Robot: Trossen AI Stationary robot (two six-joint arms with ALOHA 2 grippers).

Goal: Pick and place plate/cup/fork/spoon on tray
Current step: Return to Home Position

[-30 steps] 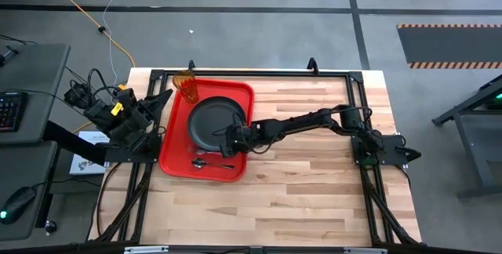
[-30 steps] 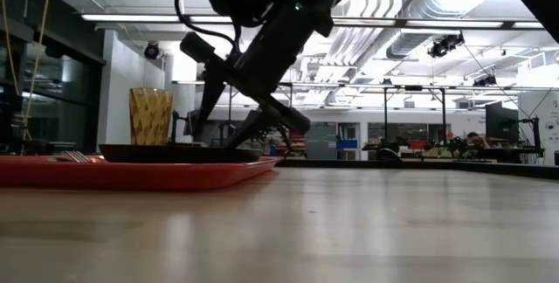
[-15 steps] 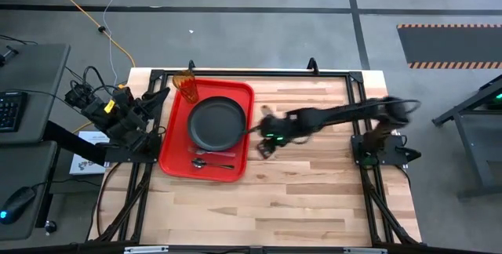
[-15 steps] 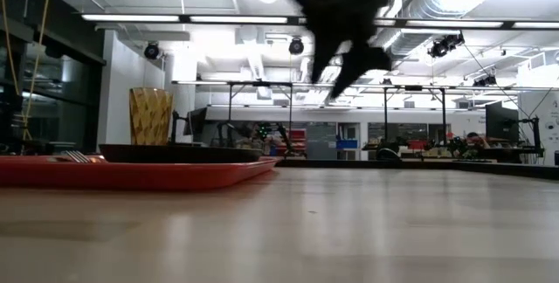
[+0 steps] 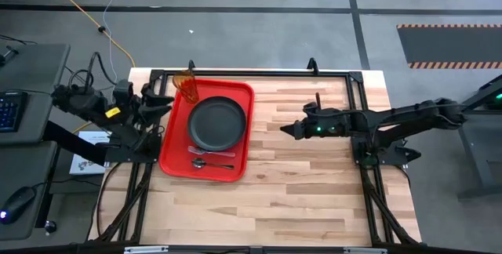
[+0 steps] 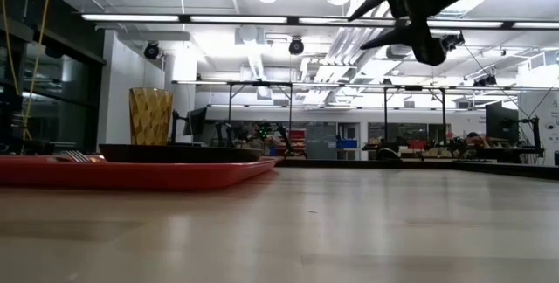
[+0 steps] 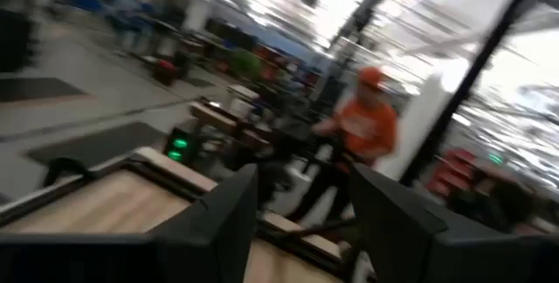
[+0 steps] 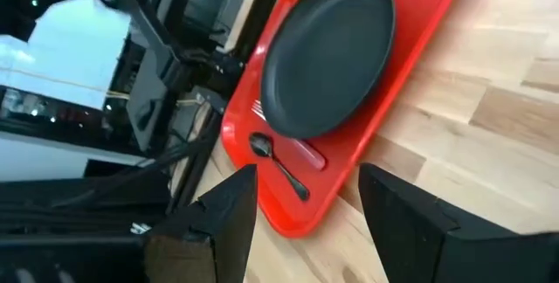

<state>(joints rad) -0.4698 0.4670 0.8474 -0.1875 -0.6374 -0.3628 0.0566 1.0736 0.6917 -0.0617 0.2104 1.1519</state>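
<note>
The red tray [image 5: 174, 148] lies on the table's left part. On it the dark plate [image 5: 216, 123] lies flat, and the amber cup [image 5: 187, 85] stands upright at its far left corner. The fork [image 5: 210, 153] and the spoon [image 5: 212, 164] lie side by side on the tray floor, nearer than the plate. My right gripper [image 5: 286, 128] hangs open above the bare table to the right of the tray, pointing at it; nothing is between its fingers [image 8: 218, 222]. My left gripper [image 5: 163, 101] is open beside the tray's left edge, raised off the table.
A black frame [image 5: 259, 72] runs around the table's edges. Bare wood [image 5: 314, 183] spreads to the right of and nearer than the tray. A person in an orange top [image 7: 367, 130] stands in the room beyond the table. A desk with a keyboard [image 5: 8, 109] stands to the left.
My right gripper has drawn back from over the tray, by the plate's near right rim, toward the table's right edge and has risen, its fingers still apart. My left gripper has lifted and tipped upward at the table's left edge. The things on the tray have stayed put.
</note>
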